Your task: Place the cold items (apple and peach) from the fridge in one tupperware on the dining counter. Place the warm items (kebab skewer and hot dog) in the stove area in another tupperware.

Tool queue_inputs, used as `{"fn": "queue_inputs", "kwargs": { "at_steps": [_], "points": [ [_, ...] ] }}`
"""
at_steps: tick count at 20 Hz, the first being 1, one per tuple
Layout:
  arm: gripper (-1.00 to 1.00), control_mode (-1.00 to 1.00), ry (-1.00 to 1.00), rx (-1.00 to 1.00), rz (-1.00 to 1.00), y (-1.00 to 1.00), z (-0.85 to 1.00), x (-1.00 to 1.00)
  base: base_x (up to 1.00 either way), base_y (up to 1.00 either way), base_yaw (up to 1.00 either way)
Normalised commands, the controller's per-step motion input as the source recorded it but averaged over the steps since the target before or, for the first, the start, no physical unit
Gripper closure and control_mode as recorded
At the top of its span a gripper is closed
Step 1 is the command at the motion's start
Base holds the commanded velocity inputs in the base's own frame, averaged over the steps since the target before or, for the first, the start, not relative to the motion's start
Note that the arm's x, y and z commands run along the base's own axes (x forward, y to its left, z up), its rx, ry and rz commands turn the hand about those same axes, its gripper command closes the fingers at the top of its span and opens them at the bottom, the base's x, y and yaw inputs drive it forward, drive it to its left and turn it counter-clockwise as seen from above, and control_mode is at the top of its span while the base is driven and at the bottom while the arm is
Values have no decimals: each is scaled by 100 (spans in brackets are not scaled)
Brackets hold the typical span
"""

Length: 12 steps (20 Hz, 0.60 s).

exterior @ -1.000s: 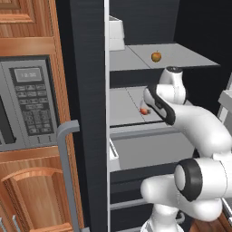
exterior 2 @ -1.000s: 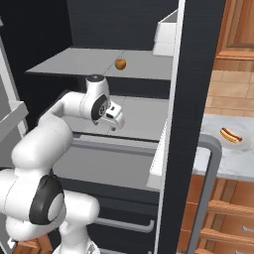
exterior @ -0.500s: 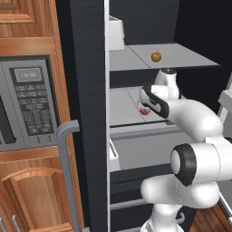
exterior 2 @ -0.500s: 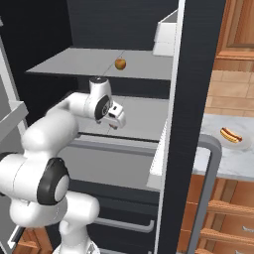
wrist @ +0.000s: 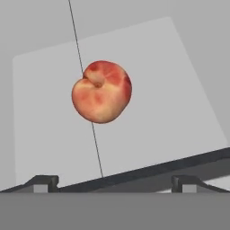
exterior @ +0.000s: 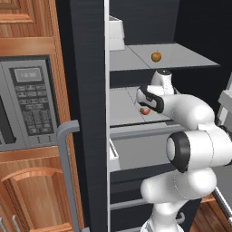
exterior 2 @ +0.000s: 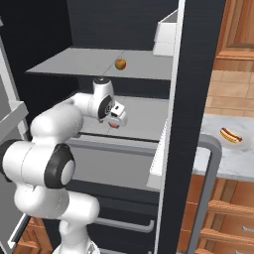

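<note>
The fridge (exterior: 84, 68) stands open. On its middle shelf (exterior: 122, 106) lies the peach (exterior: 145, 110) (exterior 2: 114, 124), red and orange. My gripper (exterior: 144, 105) (exterior 2: 118, 117) hovers just over it. In the hand view the peach (wrist: 102, 91) sits ahead of the open gripper (wrist: 116, 182), outside the fingertips (wrist: 42, 182), which stand wide apart with nothing between them. The apple (exterior: 156, 56) (exterior 2: 120, 64) rests on the upper shelf. A hot dog (exterior 2: 231, 134) lies on a plate on the pale countertop to the right of the fridge.
A white box (exterior: 115, 34) is fixed inside the open fridge door, beside the upper shelf. A drawer front (exterior: 136, 154) juts out below the middle shelf. The built-in microwave (exterior: 27, 104) sits left of the fridge, and a grey door handle (exterior 2: 208, 188) rises at the right.
The arm has folded further into the fridge and the hand has edged closer to the peach. The jaws stayed open; the fruit has not moved.
</note>
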Motion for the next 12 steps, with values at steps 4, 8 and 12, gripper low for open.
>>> {"fn": "queue_inputs", "kwargs": {
  "at_steps": [4,8,12],
  "points": [
    [-100,-100,0,0,0,0,-20,30,0,0,0],
    [-100,-100,0,0,0,0,-19,31,0,0,0],
    [-100,-100,0,0,0,0,-15,28,0,0,0]
  ]
}}
